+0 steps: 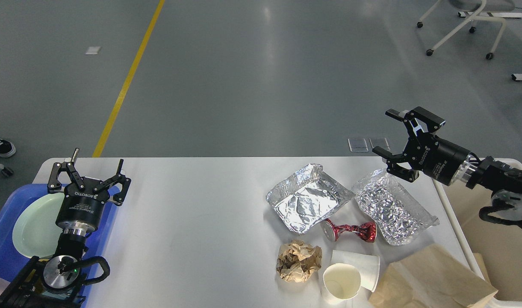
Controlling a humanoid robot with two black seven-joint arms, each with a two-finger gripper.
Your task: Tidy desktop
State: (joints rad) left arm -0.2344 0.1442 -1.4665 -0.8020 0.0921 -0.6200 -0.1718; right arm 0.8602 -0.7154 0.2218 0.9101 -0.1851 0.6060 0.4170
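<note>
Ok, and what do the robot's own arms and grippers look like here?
Both arms are black. The left gripper and right gripper each have two black linkage fingers on a black cylindrical body with white lettering above a silver ring. Round silver-capped joints and looped black cables sit behind them.
</note>
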